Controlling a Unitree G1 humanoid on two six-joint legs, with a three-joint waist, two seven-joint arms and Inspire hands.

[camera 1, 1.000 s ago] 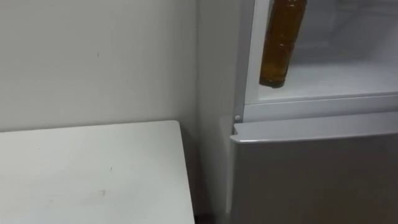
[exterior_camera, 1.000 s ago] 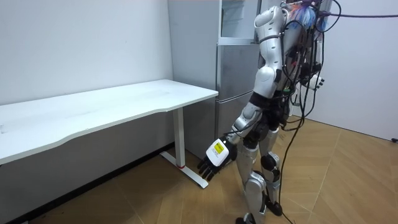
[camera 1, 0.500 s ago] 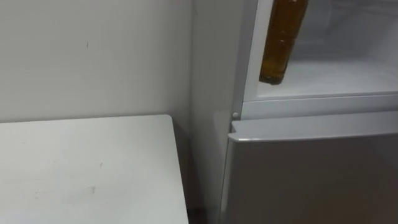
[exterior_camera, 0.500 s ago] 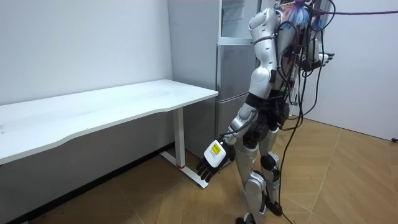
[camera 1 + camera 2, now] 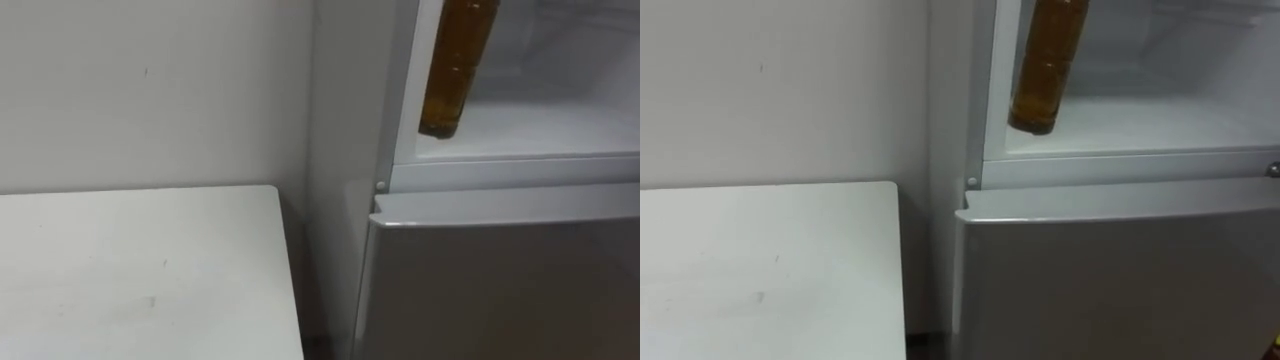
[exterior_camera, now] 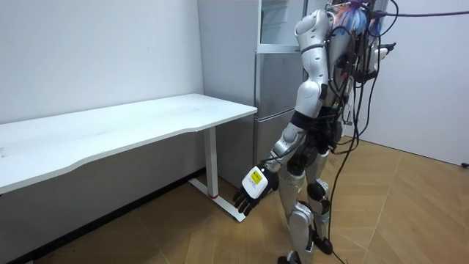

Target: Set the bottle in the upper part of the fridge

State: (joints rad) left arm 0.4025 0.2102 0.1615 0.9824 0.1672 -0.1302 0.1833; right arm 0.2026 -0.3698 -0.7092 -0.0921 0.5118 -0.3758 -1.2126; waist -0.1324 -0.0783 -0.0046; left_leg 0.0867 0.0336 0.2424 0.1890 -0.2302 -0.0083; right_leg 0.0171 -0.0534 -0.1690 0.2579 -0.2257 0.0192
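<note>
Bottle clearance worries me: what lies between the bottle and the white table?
In the left eye view, the fridge's white frame and its grey side panel lie between the bottle and the table; nothing loose there.

long white table [image 6: 132,121] standing against pale wall [image 6: 95,51]; white table leg [image 6: 213,161] with flat foot resting on wooden floor [image 6: 410,213]; table corner sitting close to wall in eye views.
</note>
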